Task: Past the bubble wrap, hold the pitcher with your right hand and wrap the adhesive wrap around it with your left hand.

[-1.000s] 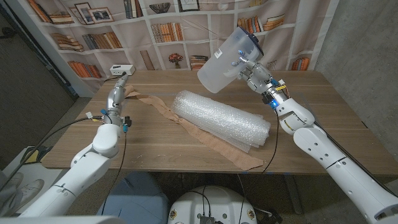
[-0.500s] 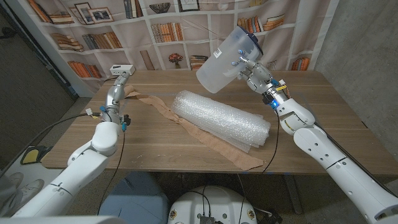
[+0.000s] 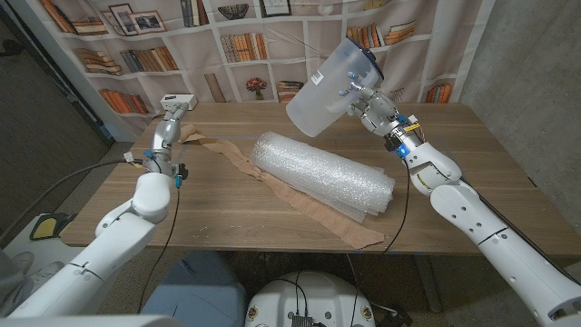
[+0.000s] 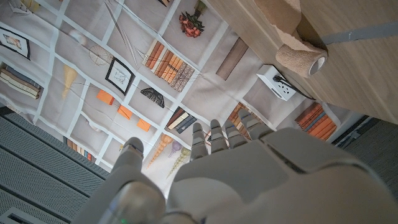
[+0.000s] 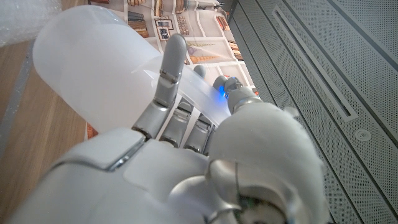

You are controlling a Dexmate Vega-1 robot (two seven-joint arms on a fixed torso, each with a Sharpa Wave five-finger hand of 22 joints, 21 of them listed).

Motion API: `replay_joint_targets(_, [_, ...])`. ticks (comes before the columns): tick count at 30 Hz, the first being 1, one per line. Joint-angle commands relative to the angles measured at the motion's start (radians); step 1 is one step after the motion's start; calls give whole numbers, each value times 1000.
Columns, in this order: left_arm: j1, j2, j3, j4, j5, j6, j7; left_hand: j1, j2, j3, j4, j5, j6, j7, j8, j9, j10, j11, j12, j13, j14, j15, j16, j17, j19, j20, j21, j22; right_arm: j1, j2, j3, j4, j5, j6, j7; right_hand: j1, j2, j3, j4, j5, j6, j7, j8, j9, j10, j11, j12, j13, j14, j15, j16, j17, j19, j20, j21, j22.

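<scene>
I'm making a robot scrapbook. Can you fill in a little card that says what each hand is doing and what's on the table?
right hand: holds the pitcher tilted in the air over the far side of the table
left hand: empty, raised near the tan wrap strip
wrap roll: lying on the table, strip trailing from it
bubble wrap: rolled up mid-table, lying alongside the strip
wrapping: not started
</scene>
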Motion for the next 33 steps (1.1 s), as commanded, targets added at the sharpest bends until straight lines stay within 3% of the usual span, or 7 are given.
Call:
replay_joint_targets(1, [-23,10,-6,-6,14,43,-3,9,2,4,-5,2,10,4,4,3,9,1,3,5,6,3,5,2,12,-1,0,4,7,-8,8,12,12,-16,12,-5,1,6,-4,-3,7,-2,-3,6,13,-1,7,3,206,-144,45,307,-279,-84,11,-1])
replay_joint_targets(8, [-44,49,18,-23,86,123,16,10,4,5,-5,2,11,4,4,3,10,2,3,5,7,3,5,2,13,-3,0,4,23,-3,4,28,13,-21,23,-6,0,6,-5,-3,8,-3,-4,7,13,-1,5,2,208,-144,41,308,-281,-83,15,-2])
replay_joint_targets(25, [-91,64,27,3,82,129,-12,12,7,7,-5,1,16,2,5,4,13,-2,4,5,10,0,5,2,17,-6,0,4,42,9,-2,47,5,-25,21,-9,0,8,-6,-3,9,-2,-8,10,14,-2,2,3,211,-145,30,313,-286,-83,22,-4])
replay_joint_targets(33, [-107,110,31,3,122,182,-15,15,11,10,-5,2,16,2,5,4,16,-1,4,5,11,-2,6,2,17,-5,0,4,44,16,-8,45,-7,-22,11,-11,-1,8,-7,-3,11,-2,-9,10,17,-2,-1,0,213,-145,24,313,-287,-82,26,-5])
